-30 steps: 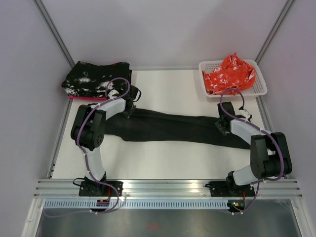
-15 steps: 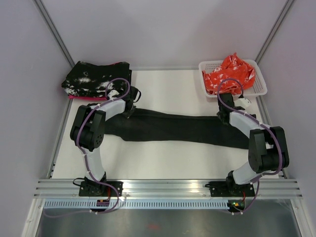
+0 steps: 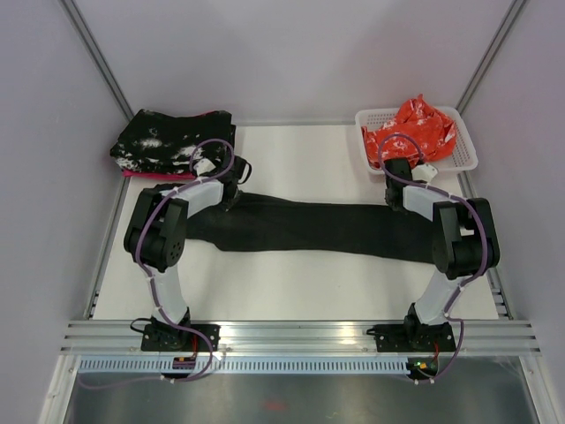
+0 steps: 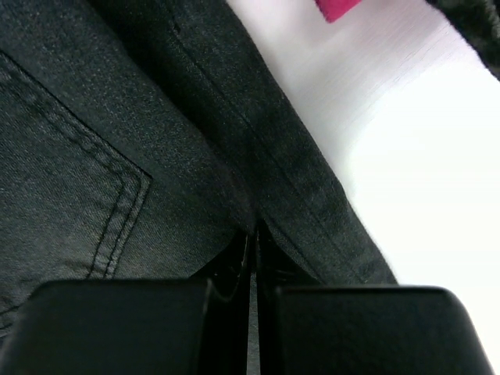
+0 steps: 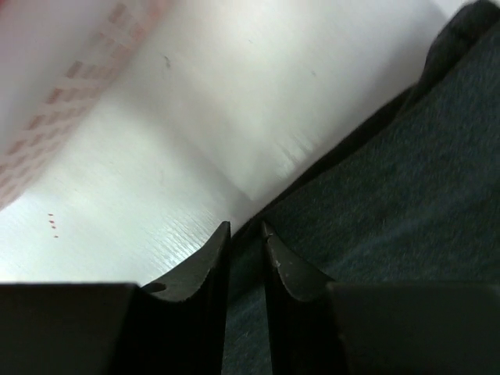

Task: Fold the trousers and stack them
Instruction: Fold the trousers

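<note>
Cloth at the waist end of the plain black, long-legged, thin-fabric trousers point(image 3: 318, 230) is being clamped by the left gripper point(image 4: 251, 234); the garment is lying stretched flat across the white table point(image 3: 300, 283). At the hem end, the right gripper point(image 5: 244, 230) is sitting on the edge, jaws barely parted; whether it is pinching cloth I cannot tell. Lifting now is risking the hem slipping free and a lopsided fold.

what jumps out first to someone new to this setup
A long black pair of trousers lies stretched across the white table, the left gripper pinching its left end, the right gripper at its right end with jaws slightly parted. The bright orange-red cloth heaped in a white basket at the far right corner stands out, as does a speckled black cloth at the far left.
</note>
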Tool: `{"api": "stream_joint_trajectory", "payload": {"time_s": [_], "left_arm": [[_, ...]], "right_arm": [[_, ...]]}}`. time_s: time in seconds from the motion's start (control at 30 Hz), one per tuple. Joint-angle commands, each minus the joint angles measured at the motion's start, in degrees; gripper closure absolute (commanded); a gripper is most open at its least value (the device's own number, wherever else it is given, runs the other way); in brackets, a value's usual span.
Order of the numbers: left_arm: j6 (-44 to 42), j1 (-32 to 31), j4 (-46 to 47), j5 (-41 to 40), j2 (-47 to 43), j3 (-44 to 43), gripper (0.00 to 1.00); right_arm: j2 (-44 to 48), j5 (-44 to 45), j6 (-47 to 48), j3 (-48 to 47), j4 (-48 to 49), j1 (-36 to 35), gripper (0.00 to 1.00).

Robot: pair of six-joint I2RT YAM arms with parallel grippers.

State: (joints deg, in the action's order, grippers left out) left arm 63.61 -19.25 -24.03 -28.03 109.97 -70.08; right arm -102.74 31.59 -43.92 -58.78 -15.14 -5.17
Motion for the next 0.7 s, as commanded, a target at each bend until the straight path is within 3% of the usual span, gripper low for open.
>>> {"api": "stream_joint_trajectory", "payload": {"time_s": [0.0, 0.03, 0.13, 0.17, 0.23, 0.27, 0.33, 0.43, 0.53, 0.67], "left_arm": [[-6.7, 1.1, 3.9, -6.5, -3.2, 1.1, 0.98], [-7.4, 1.1, 4.2, -6.5, -3.3, 0.9, 0.98], [-10.3, 1.1, 5.3, -6.1, -4.4, 0.7, 0.88], [-11.5, 1.1, 5.1, -5.7, -5.0, 0.6, 0.60], [-14.0, 1.1, 5.0, -4.6, -8.4, 0.0, 0.28], [-18.1, 1.1, 5.6, -2.7, -9.9, 0.1, 0.01], [-26.8, 1.1, 9.0, 0.3, -14.8, 0.7, 0.00], [-32.6, 1.1, 9.0, 3.3, -19.3, 1.8, 0.00], [-31.4, 1.1, 5.8, 2.1, -24.1, 4.5, 0.01], [-28.5, 1.1, 7.5, 3.7, -30.1, 12.5, 0.11]], "right_arm": [[1.0, -0.6, 4.6, -0.5, 4.6, 0.5, 0.71], [1.6, -1.4, 5.8, -0.6, 4.8, 0.5, 0.69], [3.4, -5.7, 8.6, -1.4, 4.8, 0.5, 0.45], [3.9, -7.0, 9.6, -1.9, 4.4, 0.5, 0.39], [5.5, -12.9, 13.1, -3.9, 2.5, 0.5, 0.28], [6.3, -15.3, 16.4, -4.6, 1.5, 0.5, 0.26], [9.4, -19.4, 17.6, -5.7, -1.5, 0.6, 0.24], [15.4, -22.7, 18.6, -4.4, -3.1, 0.6, 0.23], [21.5, -26.3, 19.0, -1.4, -3.8, 0.6, 0.23], [27.4, -30.5, 20.3, 3.4, -5.0, 0.5, 0.25]]}}
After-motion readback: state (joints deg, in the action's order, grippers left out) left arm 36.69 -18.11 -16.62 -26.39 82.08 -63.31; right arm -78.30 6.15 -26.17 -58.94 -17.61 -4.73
